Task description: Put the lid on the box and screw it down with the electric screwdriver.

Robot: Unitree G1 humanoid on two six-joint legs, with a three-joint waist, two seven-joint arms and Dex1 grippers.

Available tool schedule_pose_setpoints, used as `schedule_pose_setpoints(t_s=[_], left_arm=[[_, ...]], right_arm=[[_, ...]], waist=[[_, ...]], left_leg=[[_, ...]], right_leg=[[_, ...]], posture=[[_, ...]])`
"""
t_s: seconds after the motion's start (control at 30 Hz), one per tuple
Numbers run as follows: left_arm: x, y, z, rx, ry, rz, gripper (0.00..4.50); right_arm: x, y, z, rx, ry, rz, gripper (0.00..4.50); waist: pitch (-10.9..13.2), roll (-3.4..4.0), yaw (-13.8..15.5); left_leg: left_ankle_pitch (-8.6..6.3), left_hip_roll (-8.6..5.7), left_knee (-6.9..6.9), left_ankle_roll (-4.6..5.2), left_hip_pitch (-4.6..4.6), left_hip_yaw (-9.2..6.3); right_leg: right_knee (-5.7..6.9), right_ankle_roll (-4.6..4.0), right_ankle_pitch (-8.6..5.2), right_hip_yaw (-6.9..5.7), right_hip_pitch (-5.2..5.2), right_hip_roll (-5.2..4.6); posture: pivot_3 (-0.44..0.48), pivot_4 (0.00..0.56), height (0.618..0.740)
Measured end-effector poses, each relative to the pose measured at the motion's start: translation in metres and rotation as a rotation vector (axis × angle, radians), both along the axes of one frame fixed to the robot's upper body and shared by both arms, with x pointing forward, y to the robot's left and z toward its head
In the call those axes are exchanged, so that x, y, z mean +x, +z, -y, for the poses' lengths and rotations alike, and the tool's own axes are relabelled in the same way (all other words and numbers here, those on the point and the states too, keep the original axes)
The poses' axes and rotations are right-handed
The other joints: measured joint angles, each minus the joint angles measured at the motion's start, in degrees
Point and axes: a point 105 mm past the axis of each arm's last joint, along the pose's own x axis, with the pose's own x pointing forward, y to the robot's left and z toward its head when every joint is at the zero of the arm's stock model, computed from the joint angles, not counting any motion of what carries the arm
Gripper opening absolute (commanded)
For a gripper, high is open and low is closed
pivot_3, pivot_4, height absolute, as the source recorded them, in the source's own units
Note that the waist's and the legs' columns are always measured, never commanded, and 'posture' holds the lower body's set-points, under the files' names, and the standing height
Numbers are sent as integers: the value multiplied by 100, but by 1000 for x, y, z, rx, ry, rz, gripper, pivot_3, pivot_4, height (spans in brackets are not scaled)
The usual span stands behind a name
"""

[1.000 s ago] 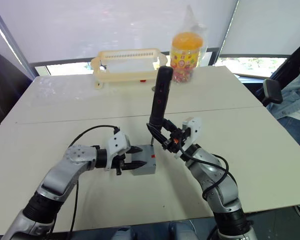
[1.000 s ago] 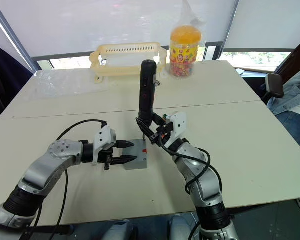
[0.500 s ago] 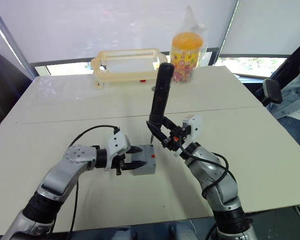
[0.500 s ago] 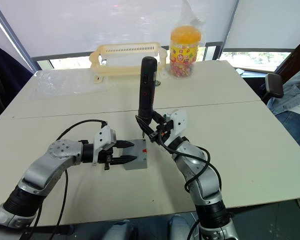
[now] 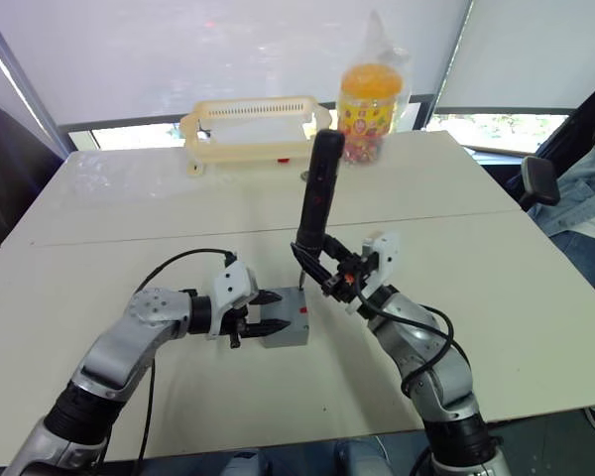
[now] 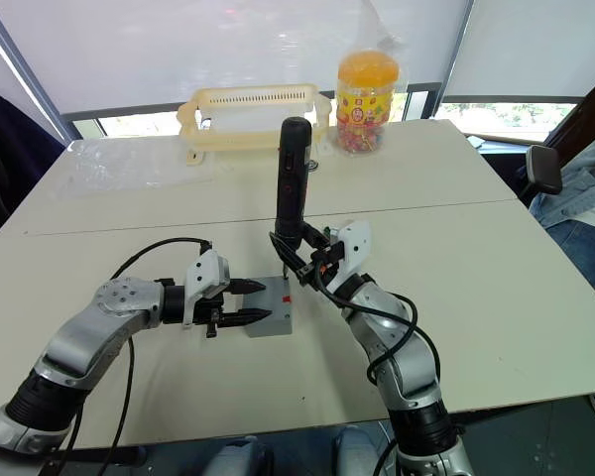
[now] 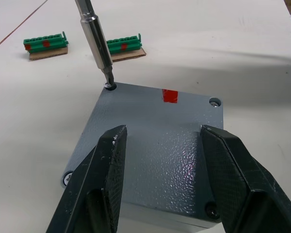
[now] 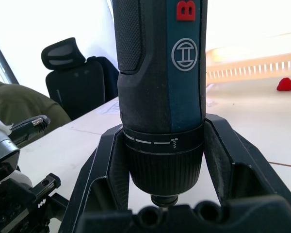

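The box [image 7: 150, 145] is seen closed on the table [image 5: 496, 258], the lid [image 7: 157, 124] lying flat on top of it, so the hollow interior is hidden. Its near corners are partly covered by the left gripper's fingers [image 7: 106, 184] in the left wrist view. Screw heads can be made out at three corners; whether they are driven home cannot be told.

The left gripper [image 5: 261, 310] is partly open, its fingers over the near part of the lid; whether they actually touch the lid cannot be told.

The electric screwdriver [image 5: 317, 193] is pinched near its lower end by the right gripper [image 5: 322, 266] and held nearly upright, its fingers pressed against the black body on both sides. Its thin metal bit [image 7: 94, 39] is set into the screw hole at one far corner of the lid, near the red mark [image 7: 170, 95]. The tool's upper part is cut off in the right wrist view.
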Motion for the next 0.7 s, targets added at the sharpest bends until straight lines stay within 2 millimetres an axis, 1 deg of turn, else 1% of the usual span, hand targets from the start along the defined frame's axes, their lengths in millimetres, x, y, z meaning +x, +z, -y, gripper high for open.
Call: schedule_pose_setpoints(t_s=[0.3,0.5,0.6,0.7], left_arm=[[0,0,0,0,1,0,2428],[0,0,0,0,2,0,2428],[0,0,-1,2,3,-1,2428],[0,0,-1,4,2,0,2428]], right_arm=[[0,-2,-1,-8,3,27,1743],[1,-1,2,21,8,-9,1743],[1,2,2,30,3,-17,1743],[4,12,1,37,-1,8,1743]], waist=[[0,0,0],[0,0,3],[0,0,-1],[0,0,1]], left_leg=[[0,0,0,0,2,0],[0,2,0,0,2,-1],[0,2,0,0,2,-1],[0,1,-1,0,2,-2]], right_leg=[[-1,0,0,0,3,0],[-1,0,0,0,3,0],[-1,0,0,0,3,0],[-2,0,0,-1,3,1]], posture=[[0,150,740],[0,150,740],[0,150,740],[0,150,740]])
